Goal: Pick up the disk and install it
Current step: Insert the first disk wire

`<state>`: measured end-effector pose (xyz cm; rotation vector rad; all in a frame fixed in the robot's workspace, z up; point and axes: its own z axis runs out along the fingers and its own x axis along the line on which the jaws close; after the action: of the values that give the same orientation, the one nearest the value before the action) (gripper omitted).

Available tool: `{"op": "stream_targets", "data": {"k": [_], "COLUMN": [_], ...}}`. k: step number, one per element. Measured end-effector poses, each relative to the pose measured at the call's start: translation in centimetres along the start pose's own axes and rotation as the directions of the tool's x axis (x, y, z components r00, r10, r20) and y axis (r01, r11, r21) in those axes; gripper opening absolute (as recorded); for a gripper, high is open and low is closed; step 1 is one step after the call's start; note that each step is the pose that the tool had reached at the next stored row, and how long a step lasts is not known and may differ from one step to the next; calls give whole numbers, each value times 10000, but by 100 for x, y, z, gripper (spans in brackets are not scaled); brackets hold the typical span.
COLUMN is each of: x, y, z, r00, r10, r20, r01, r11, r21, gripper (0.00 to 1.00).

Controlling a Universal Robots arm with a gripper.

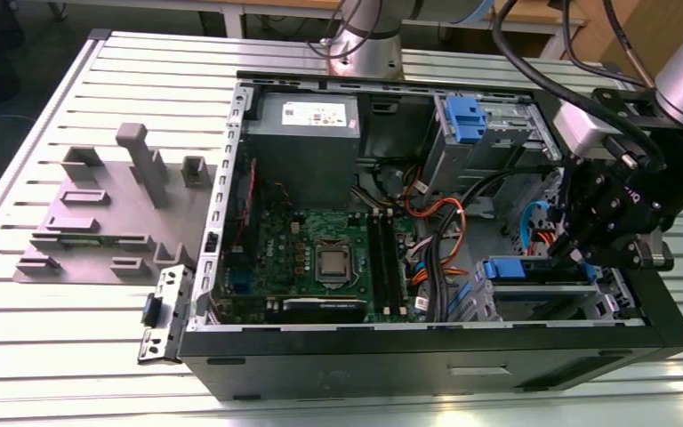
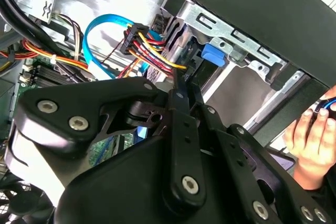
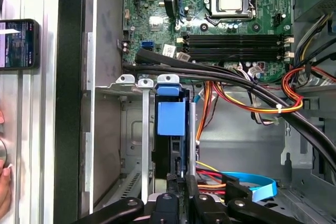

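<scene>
Exterior view: the black gripper (image 1: pixel 608 233) hangs over the drive bay at the exterior view's right end of the open black computer case (image 1: pixel 437 351). The disk, a silver hard drive in a blue plastic carrier (image 1: pixel 519 268), sits in that bay, mostly hidden.

Second wrist view: gripper links block the fingertips; I cannot tell their spread. A person's hand (image 2: pixel 314 137) rests outside the case.

First wrist view: the disk's blue carrier edge stands upright in the bay, below the green motherboard (image 3: pixel 210 19) in the picture.

The exterior view looks steeply down on the open computer case (image 1: pixel 437 342) from nearby. Both wrist views sit close inside it, sharing the drive bay (image 3: pixel 171 119) and cables (image 2: pixel 152 51).
</scene>
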<state>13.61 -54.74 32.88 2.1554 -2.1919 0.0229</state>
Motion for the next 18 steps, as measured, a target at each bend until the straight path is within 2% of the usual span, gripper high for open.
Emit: {"op": "stream_targets", "data": {"k": [11, 12, 13, 14, 18], "x": [6, 6, 7, 8, 11], "y": [0, 0, 0, 1, 3], "z": [11, 6, -5, -20, -81], "r00": [10000, 10000, 10000, 10000, 10000], "r10": [9, 9, 9, 9, 8], "r20": [3, 1, -2, -1, -1], "r01": [-9, -9, -9, -9, -8], "r11": [10000, 10000, 10000, 10000, 10000], "r21": [-2, 0, 0, 0, -1], "gripper": [18, 24, 24, 31, 31]}}
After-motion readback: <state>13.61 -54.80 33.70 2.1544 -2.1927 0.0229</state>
